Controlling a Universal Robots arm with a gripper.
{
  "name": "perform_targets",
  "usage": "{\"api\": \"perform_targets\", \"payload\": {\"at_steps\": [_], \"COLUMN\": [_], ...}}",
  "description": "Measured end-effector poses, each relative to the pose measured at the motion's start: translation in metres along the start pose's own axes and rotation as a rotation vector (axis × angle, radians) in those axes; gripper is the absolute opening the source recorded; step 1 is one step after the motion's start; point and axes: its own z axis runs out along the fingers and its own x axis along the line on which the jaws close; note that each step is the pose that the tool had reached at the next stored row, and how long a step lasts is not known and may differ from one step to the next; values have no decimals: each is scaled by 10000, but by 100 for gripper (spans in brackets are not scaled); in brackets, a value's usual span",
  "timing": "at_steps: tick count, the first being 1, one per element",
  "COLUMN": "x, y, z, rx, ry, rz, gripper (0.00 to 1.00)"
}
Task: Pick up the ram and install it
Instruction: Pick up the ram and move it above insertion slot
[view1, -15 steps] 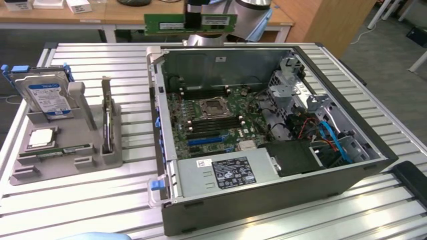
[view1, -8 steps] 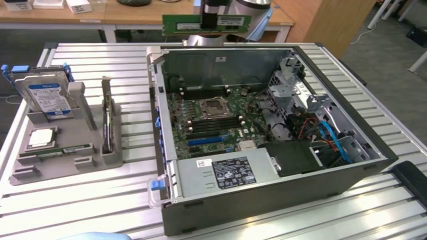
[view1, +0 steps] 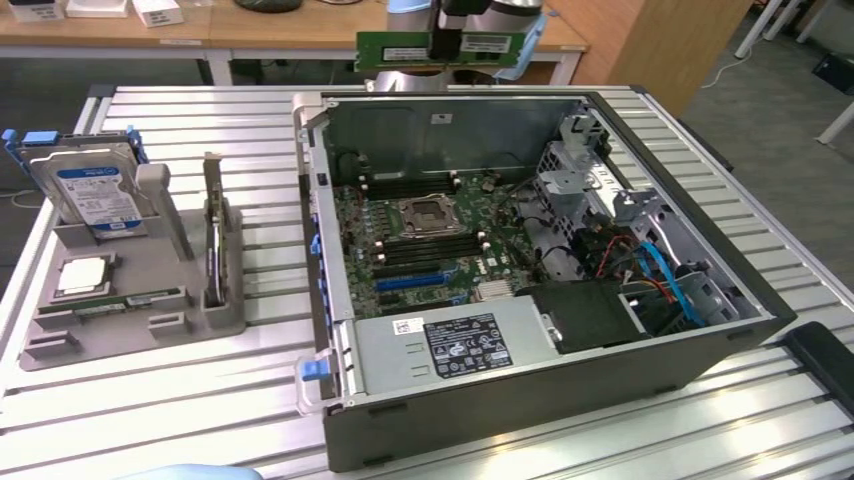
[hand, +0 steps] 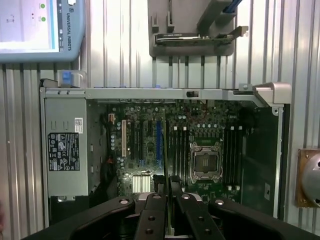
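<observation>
One gripper (view1: 446, 42): high over the far side of the open computer case (view1: 561, 410), fingers (hand: 150, 212) pinched nearly shut on the ram (view1: 394, 50).
ram: green stick held level in the air, well above the motherboard (view1: 414, 250).
grey tray (view1: 174, 250): left of the case in the exterior view, carrying the hard drive (view1: 96, 195) and CPU chip (view1: 83, 273).

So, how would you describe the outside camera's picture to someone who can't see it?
A long, thin green memory stick hangs clamped in the robot's jaws above an open grey computer case, its green motherboard exposed. At the exterior view's left, a grey plastic tray holds a hard drive with a blue-white label.
</observation>
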Motion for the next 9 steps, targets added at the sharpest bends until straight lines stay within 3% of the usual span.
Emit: {"api": "perform_targets", "payload": {"at_steps": [9], "x": [-11], "y": [-8], "z": [25], "rx": [1], "ry": [-1], "rz": [0], "gripper": [13]}}
